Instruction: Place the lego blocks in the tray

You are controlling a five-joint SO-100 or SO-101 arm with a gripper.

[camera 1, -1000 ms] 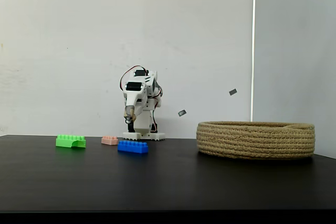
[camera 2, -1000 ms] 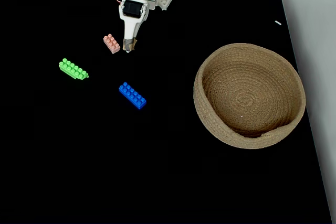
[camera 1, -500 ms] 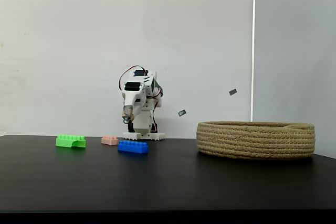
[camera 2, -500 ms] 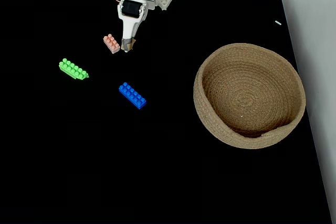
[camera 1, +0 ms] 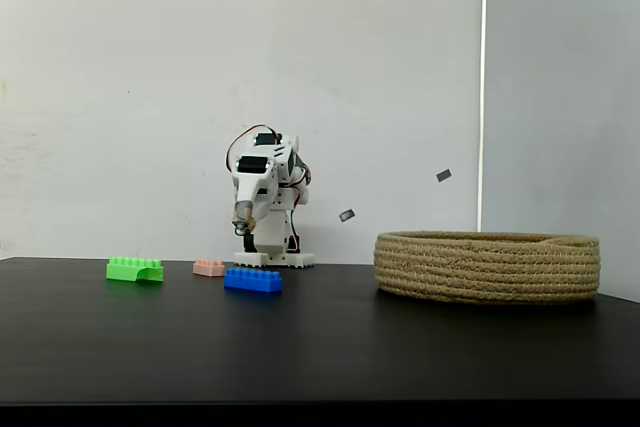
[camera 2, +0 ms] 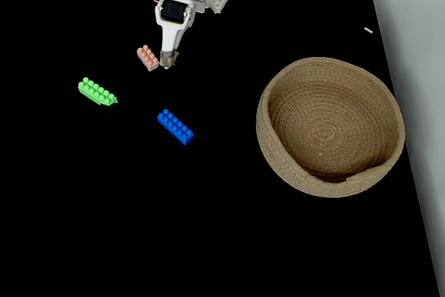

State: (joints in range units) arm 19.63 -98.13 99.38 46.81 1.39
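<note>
- Gripper [camera 2: 167, 62] hangs above the table just beside the pink brick [camera 2: 147, 58]; too small to tell whether its fingers are parted
- Blue brick [camera 2: 175, 126] and green brick [camera 2: 97, 92] lie nearby, well apart from the tray [camera 2: 272, 151]

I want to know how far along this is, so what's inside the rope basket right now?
Nothing: seen from above, the rope basket shows only its bare coiled floor. The blue brick, green brick and pink brick lie on the black table. The near wall's shadow hides a thin strip.
</note>
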